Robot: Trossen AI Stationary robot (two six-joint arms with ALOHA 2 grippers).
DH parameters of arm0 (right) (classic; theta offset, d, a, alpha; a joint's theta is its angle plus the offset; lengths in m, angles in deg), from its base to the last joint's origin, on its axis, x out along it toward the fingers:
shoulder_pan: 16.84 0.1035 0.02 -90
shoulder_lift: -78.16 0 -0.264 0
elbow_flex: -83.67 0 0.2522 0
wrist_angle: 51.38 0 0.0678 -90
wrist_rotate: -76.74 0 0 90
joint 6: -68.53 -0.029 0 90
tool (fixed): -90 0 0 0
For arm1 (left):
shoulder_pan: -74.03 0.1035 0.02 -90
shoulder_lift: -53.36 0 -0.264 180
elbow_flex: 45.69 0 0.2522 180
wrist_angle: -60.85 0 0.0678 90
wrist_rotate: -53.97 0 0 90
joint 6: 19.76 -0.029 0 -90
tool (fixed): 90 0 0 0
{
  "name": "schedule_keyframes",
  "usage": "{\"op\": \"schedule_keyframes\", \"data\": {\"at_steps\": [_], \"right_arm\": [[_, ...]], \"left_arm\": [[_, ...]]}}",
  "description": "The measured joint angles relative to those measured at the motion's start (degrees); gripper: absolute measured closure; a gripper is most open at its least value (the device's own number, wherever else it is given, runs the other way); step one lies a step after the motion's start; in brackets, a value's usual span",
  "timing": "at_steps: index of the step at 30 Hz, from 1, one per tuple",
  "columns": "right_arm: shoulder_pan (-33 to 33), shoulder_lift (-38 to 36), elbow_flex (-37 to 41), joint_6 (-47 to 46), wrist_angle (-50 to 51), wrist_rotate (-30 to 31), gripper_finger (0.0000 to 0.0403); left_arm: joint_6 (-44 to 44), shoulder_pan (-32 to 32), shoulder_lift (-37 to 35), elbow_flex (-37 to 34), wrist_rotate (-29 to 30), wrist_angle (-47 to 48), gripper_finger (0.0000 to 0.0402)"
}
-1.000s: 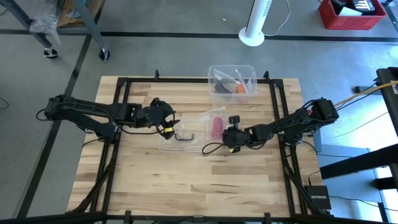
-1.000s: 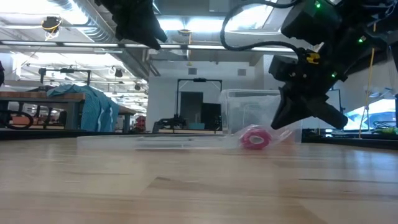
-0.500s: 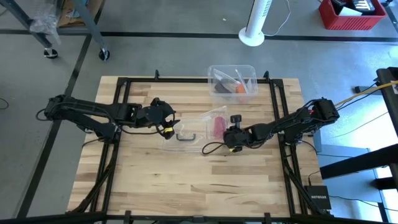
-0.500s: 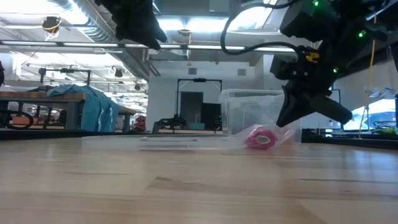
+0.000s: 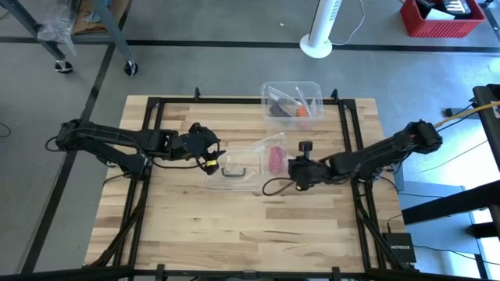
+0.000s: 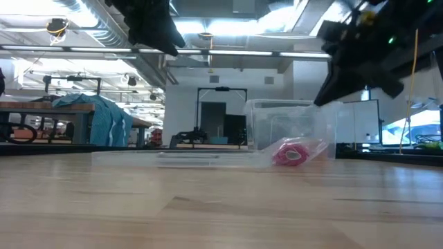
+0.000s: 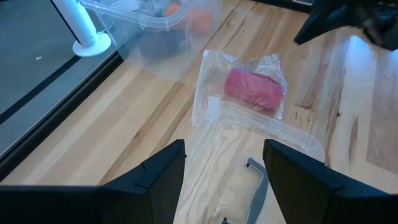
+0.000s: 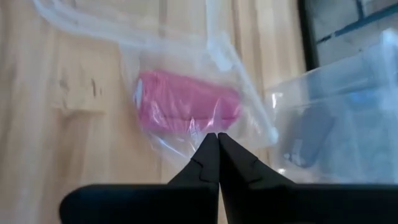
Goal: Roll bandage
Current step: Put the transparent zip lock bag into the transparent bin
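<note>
Left end effector point(image 5: 212, 162) above left-centre of worktop point(image 5: 195, 226), fingers point(image 7: 149, 177) spread, nothing between them, hanging over clear lid point(image 5: 234, 173) with dark handle point(image 5: 233, 172). Bandage point(image 5: 274, 158), small pink roll, inside clear bag point(image 5: 269, 152) lying flat on worktop mid-table, bag edge touching lid. Clear box point(image 5: 292, 102) at far edge behind bag. Right end effector point(image 5: 293, 173) just right of bag, lifted off worktop, fingers point(image 8: 211, 163) pressed together, tips empty, pointing at bag.
</note>
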Motion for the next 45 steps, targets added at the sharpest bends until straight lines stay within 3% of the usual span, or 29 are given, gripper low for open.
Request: {"op": "schedule_keyframes", "data": {"at_steps": [9, 13, 23, 30, 35, 39, 42, 45], "right_arm": [[3.4, -7.4, 0.0, -2.7, 1.1, 0.9, 0.0400], [3.3, -7.7, 0.3, -7.4, 3.6, 0.2, 0.0381], [3.3, -7.5, 7.3, -8.8, 3.1, 0.5, 0.0242], [3.3, -6.1, 15.2, 2.2, -15.8, -1.0, 0.0177], [0.2, -1.8, 16.0, 4.9, -22.3, 1.1, 0.0183], [-3.7, 2.7, 15.9, 6.3, -25.2, -2.6, 0.0207], [-5.4, 4.8, 15.9, 6.9, -26.5, -3.0, 0.0246], [-6.2, 5.7, 15.9, 7.8, -26.4, -3.7, 0.0317]], "left_arm": [[0.2, 0.0, 0.0, 0.0, 0.0, 0.0, 0.0192], [0.2, 0.0, 0.0, 0.0, 0.0, 0.0, 0.0192], [0.2, 0.0, 0.0, 0.0, 0.0, 0.0, 0.0192], [0.2, 0.0, 0.0, 0.0, 0.0, -0.1, 0.0192], [0.2, 0.0, 0.0, 0.0, 0.0, -0.4, 0.0192], [0.1, 0.1, 0.0, 0.0, 0.0, -0.5, 0.0192], [-0.1, 0.1, 0.0, 0.0, 0.0, -0.5, 0.0192], [-0.3, 0.1, 0.0, 0.0, 0.0, -0.5, 0.0192]]}}
